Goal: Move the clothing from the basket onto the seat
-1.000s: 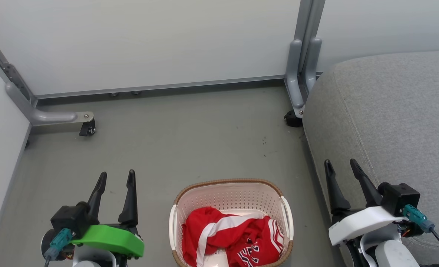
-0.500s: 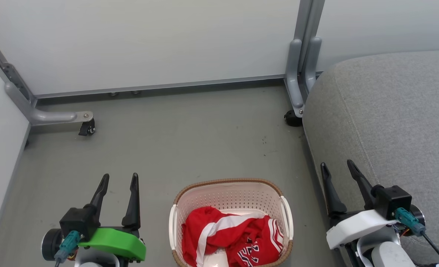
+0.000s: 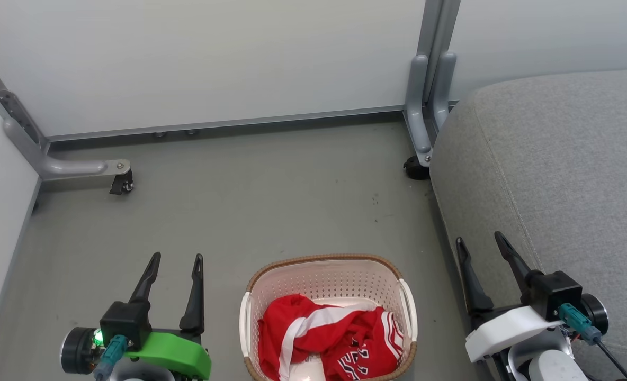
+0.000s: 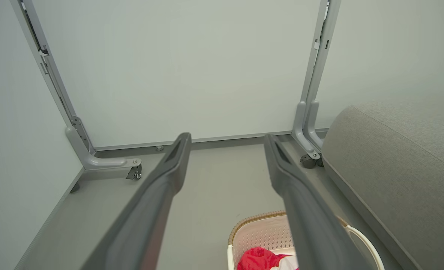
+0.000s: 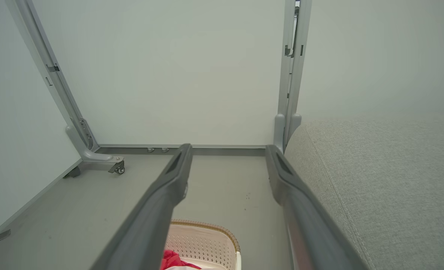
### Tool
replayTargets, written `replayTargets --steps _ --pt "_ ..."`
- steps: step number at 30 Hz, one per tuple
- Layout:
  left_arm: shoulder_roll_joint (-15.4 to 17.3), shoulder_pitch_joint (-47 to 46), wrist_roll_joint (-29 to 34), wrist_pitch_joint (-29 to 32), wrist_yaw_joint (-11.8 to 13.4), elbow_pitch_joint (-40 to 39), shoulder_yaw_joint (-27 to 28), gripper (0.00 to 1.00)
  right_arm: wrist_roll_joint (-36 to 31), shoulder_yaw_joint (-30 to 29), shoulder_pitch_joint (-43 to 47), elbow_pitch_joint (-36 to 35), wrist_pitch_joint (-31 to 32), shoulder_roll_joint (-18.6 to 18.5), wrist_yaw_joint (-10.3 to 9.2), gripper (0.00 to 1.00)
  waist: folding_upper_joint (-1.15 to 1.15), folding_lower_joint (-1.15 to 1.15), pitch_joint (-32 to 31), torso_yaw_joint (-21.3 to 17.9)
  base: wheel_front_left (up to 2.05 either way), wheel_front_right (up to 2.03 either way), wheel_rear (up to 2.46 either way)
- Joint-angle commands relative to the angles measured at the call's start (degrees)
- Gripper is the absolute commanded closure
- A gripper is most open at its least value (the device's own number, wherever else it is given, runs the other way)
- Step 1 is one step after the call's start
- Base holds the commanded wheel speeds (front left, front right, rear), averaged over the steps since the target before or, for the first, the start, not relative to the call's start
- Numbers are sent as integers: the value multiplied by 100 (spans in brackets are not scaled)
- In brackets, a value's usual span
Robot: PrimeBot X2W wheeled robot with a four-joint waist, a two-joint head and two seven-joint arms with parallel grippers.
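Head view: clothing [image 3: 334, 338] in basket [image 3: 324, 260], near seat's [image 3: 557, 159] edge.
Left gripper [image 3: 178, 256] and right gripper [image 3: 477, 236] gape wide either side; floor [image 3: 266, 201] stretches beyond its far rim.

Pale panel wall [image 3: 213, 58] straight ahead, evenly lit, and a grey metal post [image 3: 434, 32] splits it. Left of the post the panel runs to a corner, where a curved metal foot [image 3: 75, 168] sits on a black wheel [image 3: 120, 185]. A second wheel [image 3: 413, 168] sits at the post's base. In front of the post, dull grey floor [image 3: 271, 196], lightly scuffed. Right of the post, the grey seat [image 3: 557, 159] sits close beside its base.
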Motion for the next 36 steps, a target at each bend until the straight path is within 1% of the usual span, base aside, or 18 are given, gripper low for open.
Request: replayTargets --steps 1,16,21,25,28,36 --pt "8 45 99 -55 -30 22 -6 0 -101 12 34 -7 -47 -13 2 0 0 0 1 -1 0 0 0" --pt "-1 20 65 -48 -30 113 28 0 123 48 -44 53 -58 -13 2 0 0 0 38 2 0 0 0" --pt "-2 -76 168 -41 1 267 -37 0 147 74 -118 30 -60 -13 2 0 0 0 143 -4 0 0 0" --pt "0 -313 302 -41 64 555 -282 0 143 89 -263 -58 -59 -14 1 0 0 0 447 -29 0 0 0" --pt "2 -672 430 -41 133 893 -557 0 150 111 -458 -149 -64 -13 2 0 0 0 820 -82 0 0 0" --pt "3 -1723 896 -41 139 1967 -1383 0 173 157 -1007 -321 -89 -13 1 0 0 0 1816 -346 0 0 0"
